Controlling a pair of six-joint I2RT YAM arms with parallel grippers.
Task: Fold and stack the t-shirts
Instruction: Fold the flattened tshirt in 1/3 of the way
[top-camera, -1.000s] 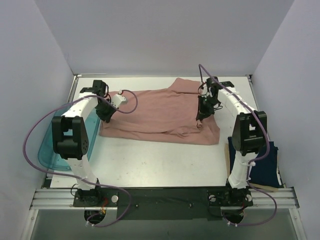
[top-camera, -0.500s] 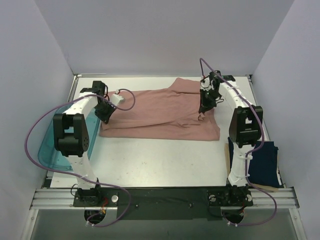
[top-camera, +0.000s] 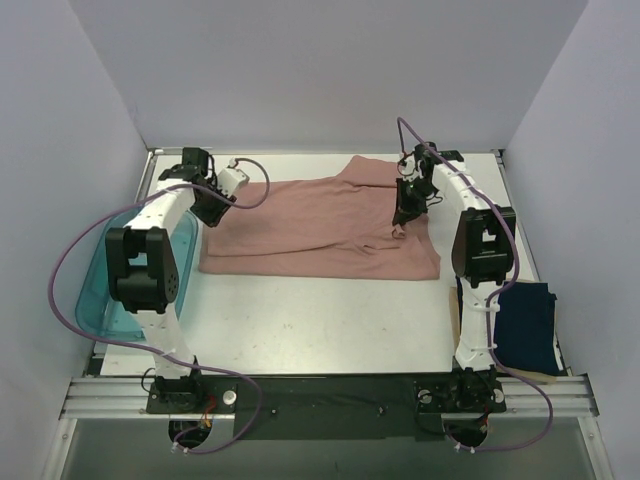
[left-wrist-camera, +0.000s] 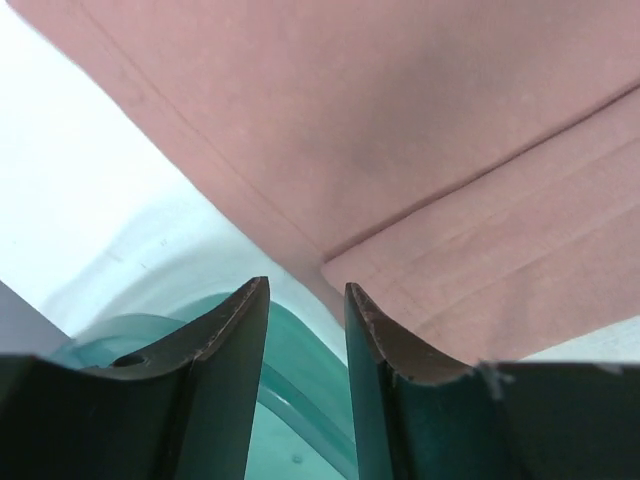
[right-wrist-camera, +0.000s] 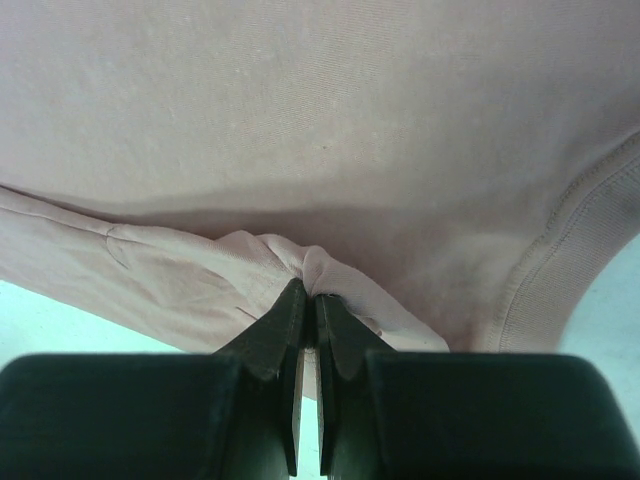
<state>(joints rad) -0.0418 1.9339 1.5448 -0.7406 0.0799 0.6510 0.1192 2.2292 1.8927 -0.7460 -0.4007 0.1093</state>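
While your right gripper (right-wrist-camera: 308, 296) pinches the pink t-shirt (top-camera: 320, 228) near its right end, your left gripper (left-wrist-camera: 306, 292) sits parted just beside the opposite hem, along its long axis.

The spread t-shirt (top-camera: 320, 232) lies flat on the table (top-camera: 320, 325), across its far half. Left of this shirt and nearer the arm bases, the tray (top-camera: 92, 300) sits at the table's left edge, just beside the shirt's left hem. Right of the shirt and nearer the bases, well apart from it, the folded t-shirt (top-camera: 528, 328) lies on a flat board (top-camera: 532, 374) at the table's near right corner. The left gripper (top-camera: 212, 205) is at the shirt's far left edge, its fingers apart over the hem. The right gripper (top-camera: 400, 228) is on the shirt's right part, pinching a raised fold of it, with the collar rib (right-wrist-camera: 560, 250) just beside.
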